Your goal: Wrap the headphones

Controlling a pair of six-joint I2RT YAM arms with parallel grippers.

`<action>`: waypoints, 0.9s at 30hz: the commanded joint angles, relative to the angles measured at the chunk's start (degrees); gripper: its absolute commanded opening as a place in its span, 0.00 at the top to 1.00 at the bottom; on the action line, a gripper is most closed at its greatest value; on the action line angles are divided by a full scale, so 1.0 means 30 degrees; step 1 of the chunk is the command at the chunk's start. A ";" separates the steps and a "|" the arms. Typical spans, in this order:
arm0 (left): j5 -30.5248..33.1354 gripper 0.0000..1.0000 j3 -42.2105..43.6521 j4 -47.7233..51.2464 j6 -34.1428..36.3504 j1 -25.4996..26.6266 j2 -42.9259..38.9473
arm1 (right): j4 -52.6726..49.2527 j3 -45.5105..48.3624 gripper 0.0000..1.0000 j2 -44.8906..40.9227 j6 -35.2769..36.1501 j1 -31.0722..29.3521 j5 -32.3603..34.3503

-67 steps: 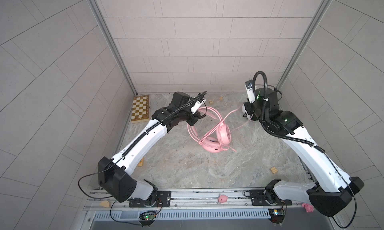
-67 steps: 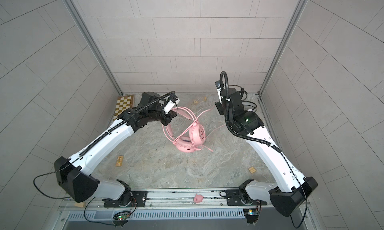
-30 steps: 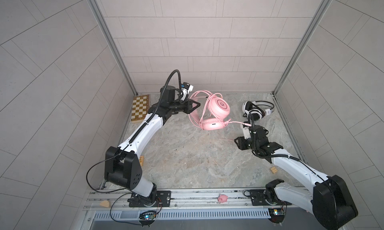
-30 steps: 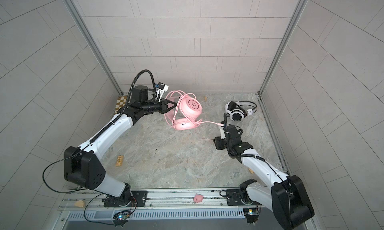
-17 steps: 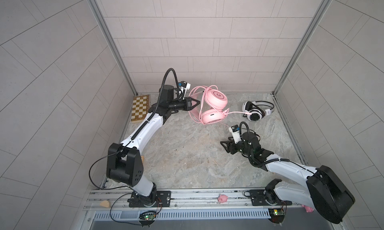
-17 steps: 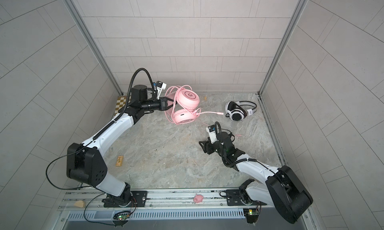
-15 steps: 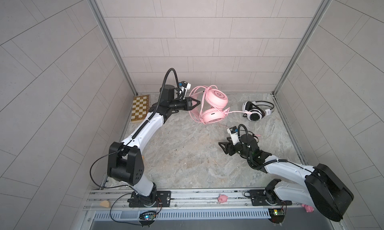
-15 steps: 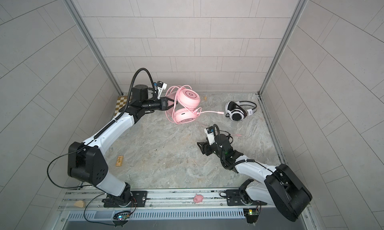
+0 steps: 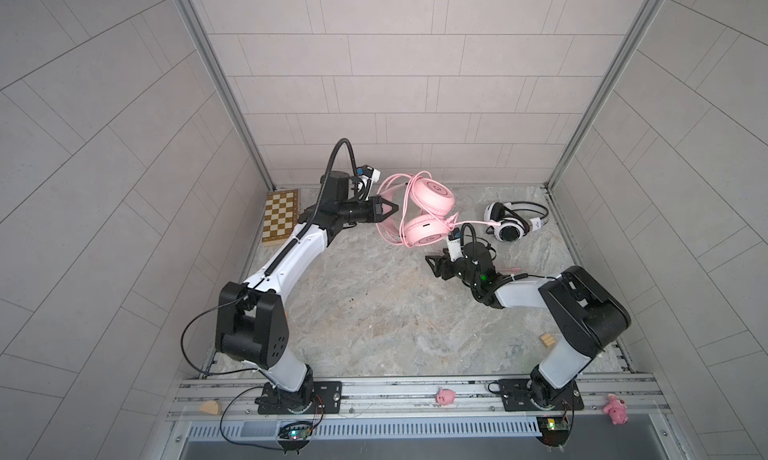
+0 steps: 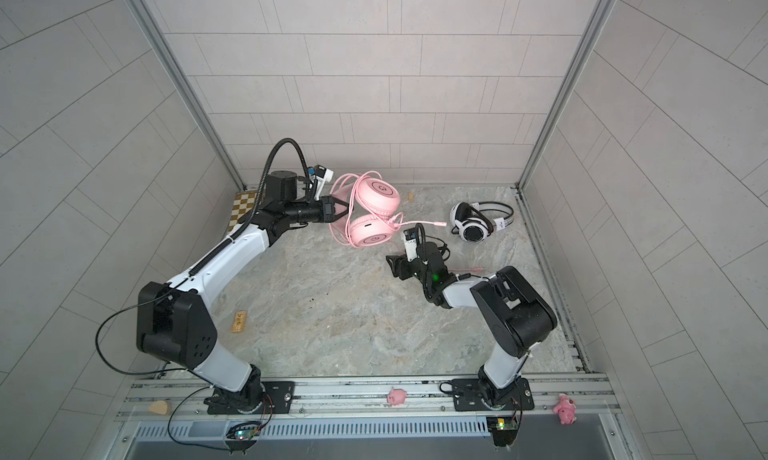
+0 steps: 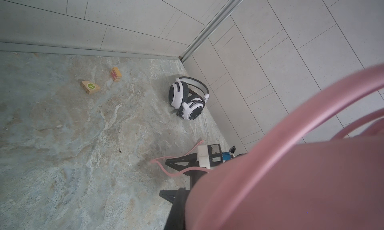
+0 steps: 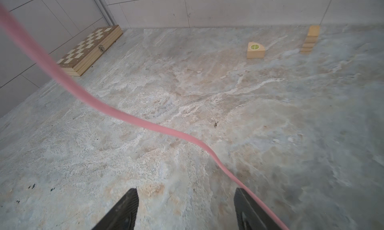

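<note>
While the left hand (image 9: pixel 390 207) is clamped on the band of the pink headphones (image 9: pixel 432 192), cable loops already circle them. The right hand (image 12: pixel 187 210) hangs low over the desk (image 9: pixel 374 312), wide and empty, the loose pink cable (image 12: pixel 145 124) tail beside one finger, still to wind. Beyond it lie the white headphones (image 9: pixel 509 225), their cable's state unclear.

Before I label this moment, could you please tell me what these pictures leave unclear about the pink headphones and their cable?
- Left end effector grip: blurred pink headphones fill the left wrist view; both top views are too small to show whether band or cable is pinched.
- Pink cable: cut off by two edges of the right wrist view, beside the open right end effector.
- Cable's tip: too small in both top views.
</note>
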State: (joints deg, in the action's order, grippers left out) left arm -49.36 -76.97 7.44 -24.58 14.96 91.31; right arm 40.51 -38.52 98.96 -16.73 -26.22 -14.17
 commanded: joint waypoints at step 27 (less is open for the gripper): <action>-0.0938 1.00 -0.0034 -0.3461 -0.2758 -0.0784 -0.0492 | 0.1887 -0.1310 0.94 0.2844 -0.2560 0.0343 -0.4464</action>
State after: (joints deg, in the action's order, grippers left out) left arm -50.13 -77.23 2.57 -29.21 13.23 91.31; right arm 44.45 -45.10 110.98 -22.81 -24.10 -26.85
